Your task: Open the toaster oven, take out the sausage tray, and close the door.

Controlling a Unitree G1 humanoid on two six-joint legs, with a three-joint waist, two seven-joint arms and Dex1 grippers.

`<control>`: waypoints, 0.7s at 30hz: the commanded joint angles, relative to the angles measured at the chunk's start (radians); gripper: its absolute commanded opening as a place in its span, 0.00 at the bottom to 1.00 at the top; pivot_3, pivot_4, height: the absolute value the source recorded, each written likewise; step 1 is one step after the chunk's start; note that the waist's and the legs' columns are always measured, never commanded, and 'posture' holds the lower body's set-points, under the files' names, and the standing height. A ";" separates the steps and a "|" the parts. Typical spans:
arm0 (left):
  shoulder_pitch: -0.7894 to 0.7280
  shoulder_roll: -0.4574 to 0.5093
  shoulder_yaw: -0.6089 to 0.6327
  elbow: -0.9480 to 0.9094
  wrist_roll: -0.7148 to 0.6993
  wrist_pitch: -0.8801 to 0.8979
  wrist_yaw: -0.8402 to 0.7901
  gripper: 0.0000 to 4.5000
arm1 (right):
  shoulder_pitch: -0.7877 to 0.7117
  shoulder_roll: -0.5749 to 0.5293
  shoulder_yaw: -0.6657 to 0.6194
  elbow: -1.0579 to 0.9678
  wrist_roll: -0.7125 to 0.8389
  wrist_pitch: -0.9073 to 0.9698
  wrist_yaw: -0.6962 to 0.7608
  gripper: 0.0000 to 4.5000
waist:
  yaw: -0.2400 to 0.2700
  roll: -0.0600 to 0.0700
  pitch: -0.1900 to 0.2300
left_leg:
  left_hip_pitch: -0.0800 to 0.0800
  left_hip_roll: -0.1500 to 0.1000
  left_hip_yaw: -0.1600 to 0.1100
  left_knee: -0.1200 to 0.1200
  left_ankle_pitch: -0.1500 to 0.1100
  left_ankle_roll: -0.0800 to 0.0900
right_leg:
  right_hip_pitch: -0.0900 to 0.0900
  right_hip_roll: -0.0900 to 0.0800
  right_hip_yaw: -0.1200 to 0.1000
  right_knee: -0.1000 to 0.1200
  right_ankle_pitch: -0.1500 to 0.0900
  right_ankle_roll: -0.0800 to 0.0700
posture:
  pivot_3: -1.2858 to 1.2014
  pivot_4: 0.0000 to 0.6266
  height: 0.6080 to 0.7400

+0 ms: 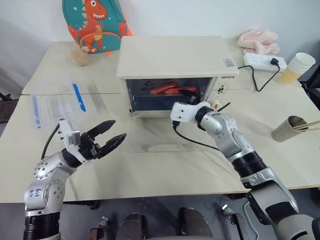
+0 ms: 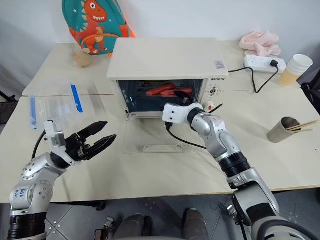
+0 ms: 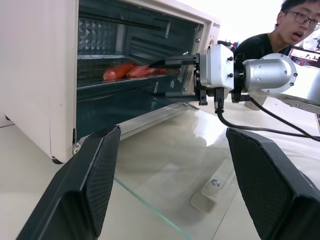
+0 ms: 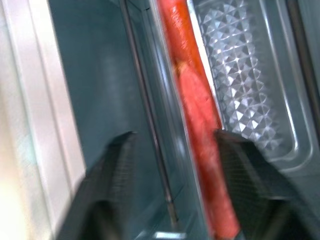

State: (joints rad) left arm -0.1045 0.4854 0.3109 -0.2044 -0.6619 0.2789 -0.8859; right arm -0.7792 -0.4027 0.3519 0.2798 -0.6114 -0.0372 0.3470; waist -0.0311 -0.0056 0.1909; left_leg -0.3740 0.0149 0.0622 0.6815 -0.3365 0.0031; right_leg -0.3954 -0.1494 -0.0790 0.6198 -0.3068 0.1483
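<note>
A cream toaster oven [image 1: 170,56] stands at the far middle of the table [image 1: 165,175], its glass door [image 2: 150,136] lying open and flat toward the near side. Inside, the sausage tray [image 3: 125,80] sits on its rack. The right gripper [image 3: 165,62] reaches into the opening, fingers either side of the tray's edge. The left gripper [image 1: 111,136] hovers wide apart, near left.
</note>
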 commanded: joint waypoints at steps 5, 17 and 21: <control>0.003 0.004 0.012 -0.025 -0.016 -0.027 -0.006 0.79 | -0.046 0.014 0.018 -0.018 -0.047 0.017 -0.020 0.29 | -0.001 0.000 0.000 | 0.000 0.000 0.000 0.000 0.000 0.000 | 0.000 0.000 0.000 0.000 0.000 0.000 | 0.52 0.24 1.00; 0.002 -0.004 0.002 -0.013 -0.005 -0.052 -0.007 0.79 | -0.087 0.044 0.050 0.053 -0.129 0.058 -0.077 0.29 | -0.003 0.000 0.000 | 0.000 0.000 0.000 0.000 0.000 0.000 | -0.001 0.000 0.000 0.000 0.000 0.000 | 0.52 0.24 1.00; -0.010 -0.006 -0.003 0.004 0.002 -0.072 -0.009 0.79 | -0.112 0.045 0.060 0.096 -0.156 0.059 -0.111 0.29 | -0.004 0.000 0.000 | 0.000 0.000 0.000 0.000 0.000 0.000 | -0.001 0.000 0.000 0.000 0.000 0.000 | 0.52 0.24 1.00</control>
State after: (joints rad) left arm -0.1075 0.4810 0.3055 -0.1842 -0.6605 0.2324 -0.8883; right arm -0.8655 -0.3604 0.4120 0.3810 -0.7560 0.0250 0.2595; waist -0.0351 -0.0056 0.1909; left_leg -0.3740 0.0150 0.0619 0.6811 -0.3367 0.0029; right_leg -0.3959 -0.1493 -0.0788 0.6199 -0.3068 0.1482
